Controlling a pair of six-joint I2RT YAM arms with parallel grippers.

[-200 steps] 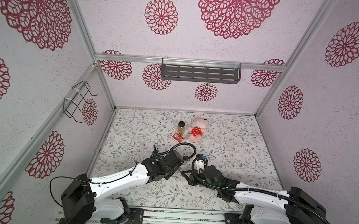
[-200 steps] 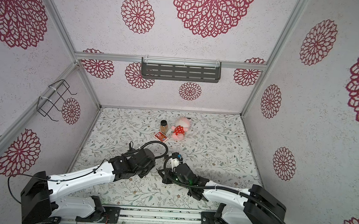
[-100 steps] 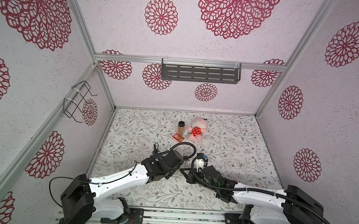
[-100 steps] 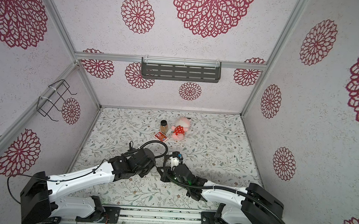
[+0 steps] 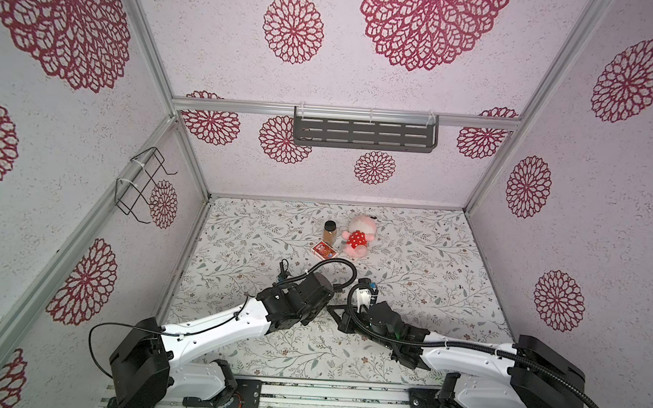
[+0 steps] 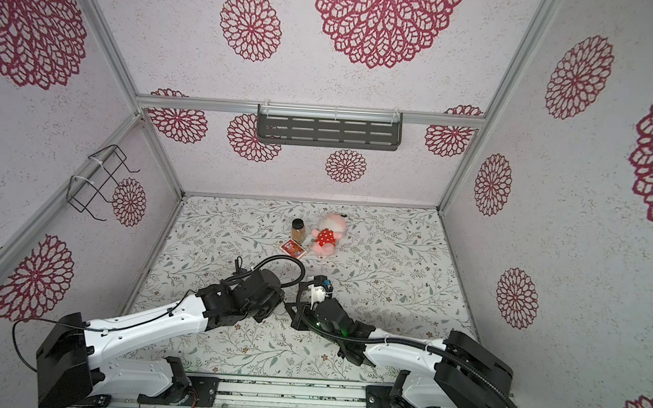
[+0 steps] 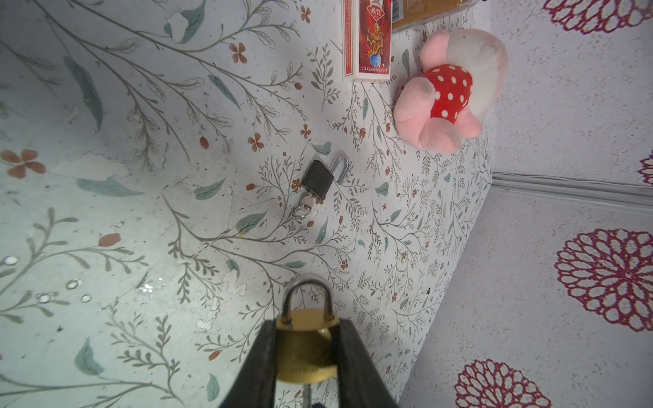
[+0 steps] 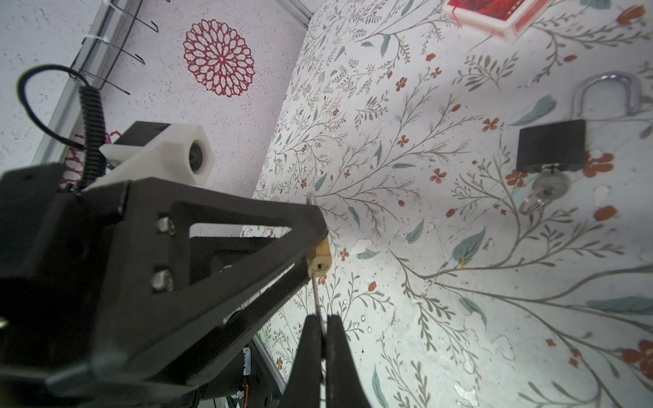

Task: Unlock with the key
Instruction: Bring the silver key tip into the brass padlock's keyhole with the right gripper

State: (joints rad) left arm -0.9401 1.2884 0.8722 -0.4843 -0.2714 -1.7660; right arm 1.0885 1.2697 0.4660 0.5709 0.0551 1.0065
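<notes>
A brass padlock [image 7: 305,344] with its steel shackle closed sits between the black fingers [image 7: 263,353] of my left gripper [image 7: 306,328], which is shut on its body. My right gripper [image 8: 322,325] is shut on a thin silver key [image 8: 317,300]. The key's blade points at the padlock's underside [image 8: 319,263] and its tip meets the lower edge there, with the keyhole still showing. In both top views the left gripper [image 5: 316,315] and right gripper [image 5: 334,311] meet low over the middle of the floral table; the padlock and key are hidden there.
A black padlock [image 7: 318,180] lies on the table, shackle open and a key with a ring in it. Behind it are a red card box [image 5: 324,250], a spice jar [image 5: 330,230] and a pink plush toy [image 5: 358,238]. A grey shelf [image 5: 364,133] and wire basket [image 5: 139,185] hang on the walls.
The right arm has edged slightly toward the left gripper. Both grips are unchanged.
</notes>
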